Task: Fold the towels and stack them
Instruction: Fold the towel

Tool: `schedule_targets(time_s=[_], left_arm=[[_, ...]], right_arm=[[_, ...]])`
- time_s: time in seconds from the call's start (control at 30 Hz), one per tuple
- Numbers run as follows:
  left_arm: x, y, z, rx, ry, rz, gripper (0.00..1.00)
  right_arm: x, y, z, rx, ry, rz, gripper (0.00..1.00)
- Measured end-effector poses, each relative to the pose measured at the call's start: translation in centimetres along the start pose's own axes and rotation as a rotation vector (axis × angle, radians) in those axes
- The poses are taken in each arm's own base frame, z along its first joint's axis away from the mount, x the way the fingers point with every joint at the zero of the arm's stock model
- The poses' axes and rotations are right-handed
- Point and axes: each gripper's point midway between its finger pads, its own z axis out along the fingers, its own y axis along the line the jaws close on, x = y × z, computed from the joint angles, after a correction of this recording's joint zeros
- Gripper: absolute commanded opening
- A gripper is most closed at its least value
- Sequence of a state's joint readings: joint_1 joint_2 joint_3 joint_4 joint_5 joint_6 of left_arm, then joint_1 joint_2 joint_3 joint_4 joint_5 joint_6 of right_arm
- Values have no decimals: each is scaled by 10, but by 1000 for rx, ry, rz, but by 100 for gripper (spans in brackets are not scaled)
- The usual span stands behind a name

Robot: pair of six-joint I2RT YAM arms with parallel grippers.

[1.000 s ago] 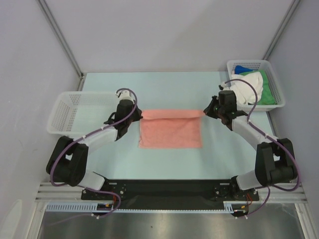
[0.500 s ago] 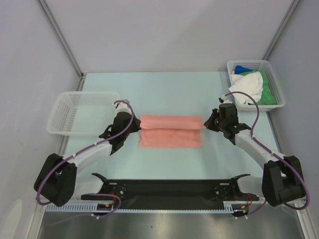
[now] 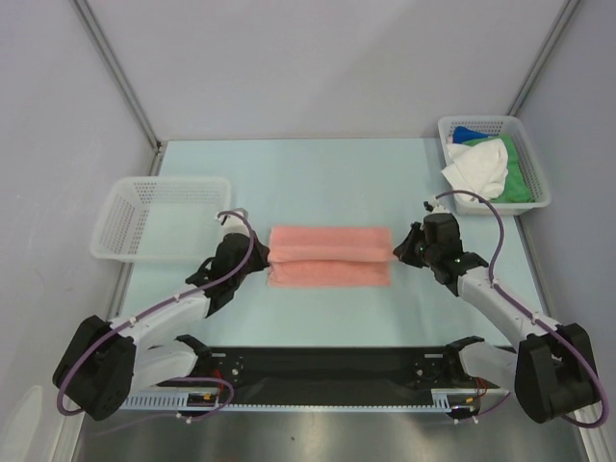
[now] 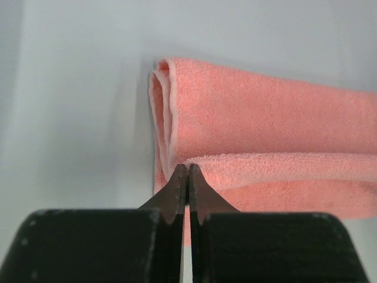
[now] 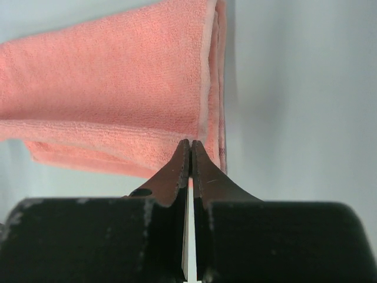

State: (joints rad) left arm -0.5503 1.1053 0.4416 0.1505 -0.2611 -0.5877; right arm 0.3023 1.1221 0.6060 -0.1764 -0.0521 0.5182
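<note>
Pink towel (image 3: 329,257) lies mid-table (image 3: 327,183), folded over itself, lower layer showing along the near side. Left gripper (image 4: 188,171) and right gripper (image 5: 191,144): fingers pressed together, each pinching an upper-layer corner. Wrist views show layered end edges. Only the top view shows the white basket (image 3: 144,217) and cloth-filled basket (image 3: 491,120).

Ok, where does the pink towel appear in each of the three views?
Top external: the pink towel lies folded in the middle of the table, between the left gripper and the right gripper.
Left wrist: upper right, its left end at the shut fingertips.
Right wrist: upper left, its right end at the shut fingertips.
Shared landmark: the pale blue table around it.
</note>
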Motion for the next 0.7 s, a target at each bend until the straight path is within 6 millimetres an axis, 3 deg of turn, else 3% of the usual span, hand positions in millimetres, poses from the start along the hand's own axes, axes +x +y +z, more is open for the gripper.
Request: schedule_targets(time_s=[0.27,0.33,0.47,0.5,0.57,0.6,0.7], left_arm=[[10,8,-7,-5,2,-11,0],[17,12,-8,-12,15,-8,3],[28,17,-9,-17,39,-5,21],[31,18,-9,-19,44,-4,35],[35,21,-10,-27,51,-4,46],[35,21,-11,-27,51,-6,55],[27,19,-19,-15,29,-14,67]], right_arm=[[22,-4,-3,1,33,12,0],[33,-8,-3,7,52,18,7],[49,-16,-2,28,85,33,27],[50,-18,-3,38,86,36,38],[50,-21,-5,53,80,40,48],[49,-22,-7,57,71,42,57],[41,-22,-14,65,42,41,53]])
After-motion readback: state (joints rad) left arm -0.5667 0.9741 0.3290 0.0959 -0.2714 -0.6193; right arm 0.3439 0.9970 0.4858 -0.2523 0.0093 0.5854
